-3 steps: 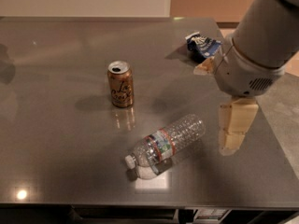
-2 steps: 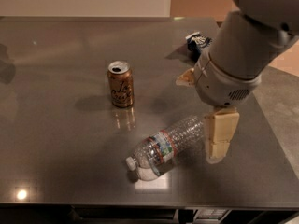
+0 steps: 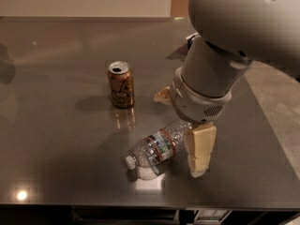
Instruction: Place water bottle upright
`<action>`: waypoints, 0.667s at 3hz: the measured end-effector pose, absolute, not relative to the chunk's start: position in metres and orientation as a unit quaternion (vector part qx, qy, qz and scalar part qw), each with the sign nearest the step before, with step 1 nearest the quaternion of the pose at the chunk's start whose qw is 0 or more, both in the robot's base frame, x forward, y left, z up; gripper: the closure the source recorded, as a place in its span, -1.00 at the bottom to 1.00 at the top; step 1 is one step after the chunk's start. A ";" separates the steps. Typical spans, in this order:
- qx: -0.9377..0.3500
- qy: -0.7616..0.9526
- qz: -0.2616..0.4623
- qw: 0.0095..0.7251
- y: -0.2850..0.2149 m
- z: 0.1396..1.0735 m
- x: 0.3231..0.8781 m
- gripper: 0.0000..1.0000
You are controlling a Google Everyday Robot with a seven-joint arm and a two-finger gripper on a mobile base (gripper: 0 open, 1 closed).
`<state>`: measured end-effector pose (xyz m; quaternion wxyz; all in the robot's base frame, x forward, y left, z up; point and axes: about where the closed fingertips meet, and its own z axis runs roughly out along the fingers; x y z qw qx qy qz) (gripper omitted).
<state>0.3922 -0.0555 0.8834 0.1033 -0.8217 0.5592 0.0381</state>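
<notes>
Clear water bottle lies flat; gripper hangs just right of its base, open or closed I cannot tell; grip mid-body, swing cap up.

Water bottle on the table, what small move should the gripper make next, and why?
Probably lower the open gripper further and to the left, over the water bottle: it lies on its side, white cap toward the front edge of the table, and the open fingers appear to hang above its other end without gripping yet.
</notes>
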 end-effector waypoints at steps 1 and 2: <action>-0.836 0.539 0.037 0.093 -0.042 0.870 0.388 -1.00; -0.847 0.525 0.031 0.076 -0.034 0.855 0.381 -1.00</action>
